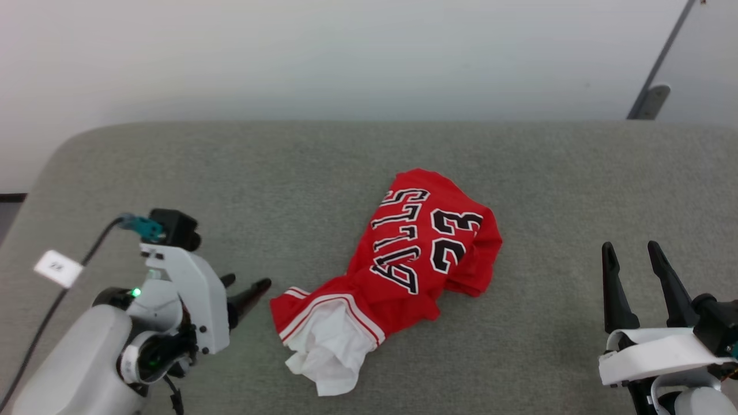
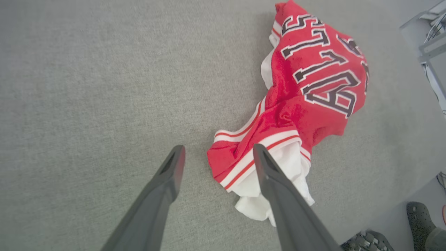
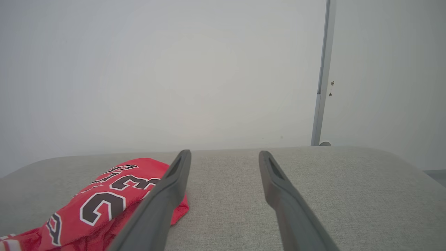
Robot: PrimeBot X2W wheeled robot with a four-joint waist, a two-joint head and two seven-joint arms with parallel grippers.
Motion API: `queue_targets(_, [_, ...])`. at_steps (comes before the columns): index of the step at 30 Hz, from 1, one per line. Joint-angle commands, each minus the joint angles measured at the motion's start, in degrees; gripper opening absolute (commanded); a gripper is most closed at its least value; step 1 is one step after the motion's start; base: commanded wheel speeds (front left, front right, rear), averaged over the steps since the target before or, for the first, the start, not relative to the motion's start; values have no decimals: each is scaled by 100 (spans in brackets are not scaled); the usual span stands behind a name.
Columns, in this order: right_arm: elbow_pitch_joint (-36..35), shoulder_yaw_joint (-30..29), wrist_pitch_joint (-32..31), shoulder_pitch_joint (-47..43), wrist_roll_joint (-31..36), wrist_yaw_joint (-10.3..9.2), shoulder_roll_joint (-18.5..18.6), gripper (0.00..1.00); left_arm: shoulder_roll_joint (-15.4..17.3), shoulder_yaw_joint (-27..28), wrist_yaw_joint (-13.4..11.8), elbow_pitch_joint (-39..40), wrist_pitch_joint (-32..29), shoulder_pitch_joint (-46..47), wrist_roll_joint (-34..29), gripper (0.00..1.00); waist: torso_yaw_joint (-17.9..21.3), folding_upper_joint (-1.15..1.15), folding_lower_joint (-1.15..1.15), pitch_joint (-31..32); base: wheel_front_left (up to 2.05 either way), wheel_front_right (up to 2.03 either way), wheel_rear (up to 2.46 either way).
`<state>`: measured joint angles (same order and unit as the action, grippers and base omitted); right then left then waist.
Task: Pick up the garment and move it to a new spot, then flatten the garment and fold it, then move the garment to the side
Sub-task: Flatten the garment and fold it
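Note:
The garment (image 1: pixel 403 259) lies crumpled in the middle of the grey padded surface (image 1: pixel 323 167), red body up with the "BULLS 23" lettering showing. A white sleeve with striped trim (image 1: pixel 328 346) bunches at its near left end. My left gripper (image 1: pixel 247 285) is open and low at the left, its fingers pointing right at that sleeve end, a short gap away. In the left wrist view the gripper (image 2: pixel 218 150) frames the striped edge of the garment (image 2: pixel 313 87). My right gripper (image 1: pixel 630 253) stands open at the lower right, well clear of the cloth. From the right wrist, the gripper (image 3: pixel 224 155) has the garment (image 3: pixel 104 198) to its left.
A white wall rises behind the padded surface's rounded far edge. A grey pole (image 1: pixel 657 63) leans at the far right. A cable with a white tag (image 1: pixel 56 268) runs by my left arm. A dark shoe (image 2: pixel 418 216) stands on the floor beyond the surface's edge.

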<state>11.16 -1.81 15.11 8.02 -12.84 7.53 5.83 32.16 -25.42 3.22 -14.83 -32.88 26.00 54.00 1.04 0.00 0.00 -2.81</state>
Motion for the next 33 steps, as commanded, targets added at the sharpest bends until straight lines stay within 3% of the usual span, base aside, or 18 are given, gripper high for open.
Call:
queue_targets(1, [-9,4,5,89,27,-8,-19,100,-13,-94,-19,-62,-149,95,-41,100,169,0,0,-179,0,0,0])
queue_targets(7, [-34,40,5,224,33,-8,-44,100,-79,-383,-84,-412,-576,325,-163,100,366,0,0,-386,0,0,0])
queue_targets(19, [-58,111,5,297,84,-8,-84,100,-330,-554,141,-1469,-571,494,-105,100,620,0,0,-587,0,0,0])
queue_targets(20, [-57,112,5,298,82,-8,-84,100,-381,-548,146,-1557,-578,502,-52,84,625,0,0,-589,0,0,0])
queue_targets(21, [-55,111,5,297,76,-8,-83,100,-424,-554,181,-1639,-591,509,-17,39,629,0,0,-587,0,0,0])
queue_targets(22, [-54,107,5,293,80,-8,-81,100,-450,-570,209,-1695,-566,531,-6,0,629,0,0,-584,0,0,0])
queue_targets(33, [-33,51,5,176,126,-8,-69,100,-295,-573,331,-2058,-304,868,-91,0,516,0,0,-474,0,0,0])
